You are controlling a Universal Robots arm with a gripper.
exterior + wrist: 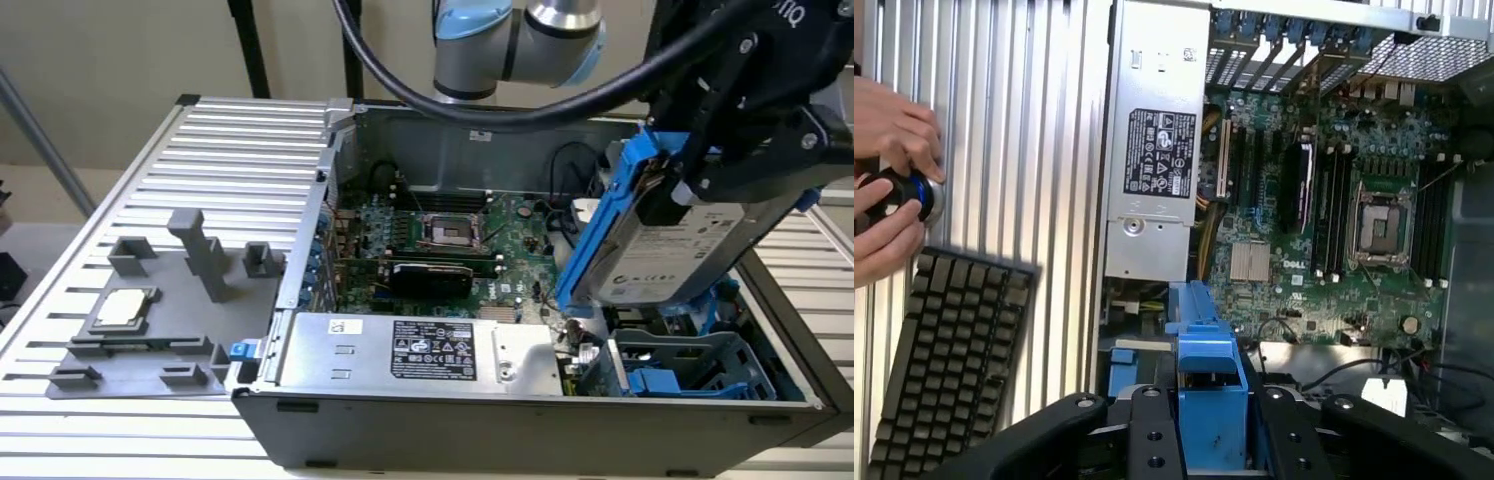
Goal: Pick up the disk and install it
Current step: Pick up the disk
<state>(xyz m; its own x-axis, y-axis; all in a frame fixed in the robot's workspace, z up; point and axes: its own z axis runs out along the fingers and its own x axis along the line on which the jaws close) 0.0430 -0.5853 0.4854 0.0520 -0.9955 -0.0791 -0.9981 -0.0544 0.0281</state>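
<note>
My black gripper (727, 165) hangs over the open computer case (534, 400) at the exterior view's right, shut on the disk (667, 250). The disk is a silver-grey drive with a white label in a bright blue carrier, held tilted on edge above the case's drive bay (687, 365). In the wrist view the blue carrier (1209, 390) sits clamped between my two black fingers (1154, 435), with the case interior beyond it.
Inside the case lie the motherboard (454, 235) and a silver box with a black label (427, 350). A grey fixture (147, 330) holding a small square chip (123, 308) sits on the ribbed table. A person's hands (889, 190) and a keyboard (949, 360) are beside the case.
</note>
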